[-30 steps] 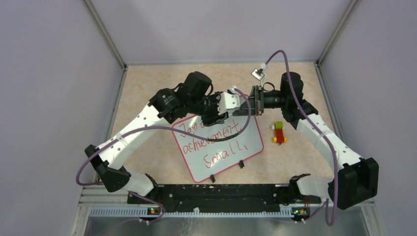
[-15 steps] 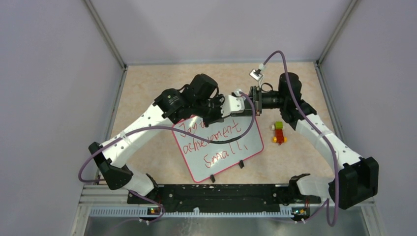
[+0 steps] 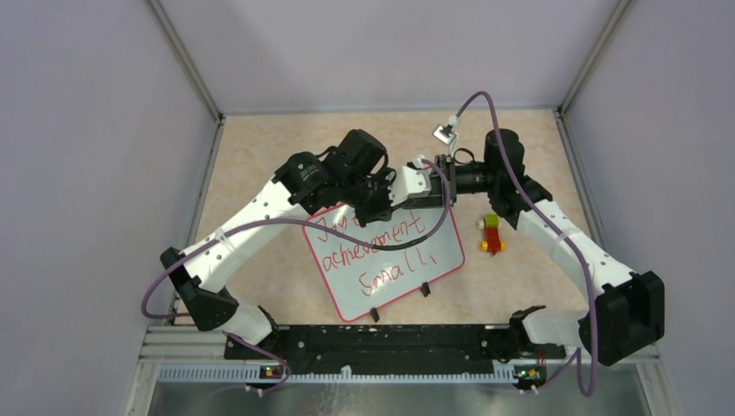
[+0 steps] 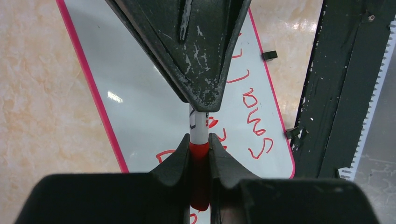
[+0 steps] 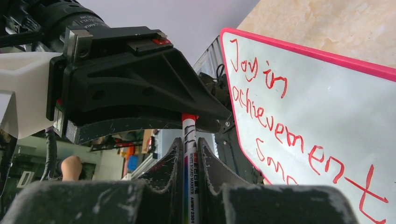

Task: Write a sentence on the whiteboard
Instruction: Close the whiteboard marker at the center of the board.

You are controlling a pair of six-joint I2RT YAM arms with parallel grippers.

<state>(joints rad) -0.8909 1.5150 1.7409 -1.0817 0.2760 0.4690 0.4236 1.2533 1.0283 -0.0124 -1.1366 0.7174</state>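
Observation:
The whiteboard [image 3: 390, 264] lies tilted on the table, with the red sentence [image 3: 373, 247] reading "Joy in achievement Small". My two grippers meet nose to nose above its far edge, holding one marker between them. My left gripper [image 4: 199, 144] is shut on the marker's red cap [image 4: 199, 161]. My right gripper [image 5: 188, 147] is shut on the white marker body [image 5: 191, 163]. The cap sits against the body. In the top view the left gripper [image 3: 433, 189] and right gripper [image 3: 449, 179] hide the marker. The board [image 5: 327, 107] and its writing [image 5: 289, 135] show in the right wrist view.
A small toy of coloured bricks [image 3: 491, 234] lies right of the board. A black rail [image 3: 381, 342] runs along the near edge, close to the board's small black feet. Grey walls enclose the table on three sides.
Both wrists have barely moved, still joined on the marker. The left arm's elbow has swung right. The board has not moved.

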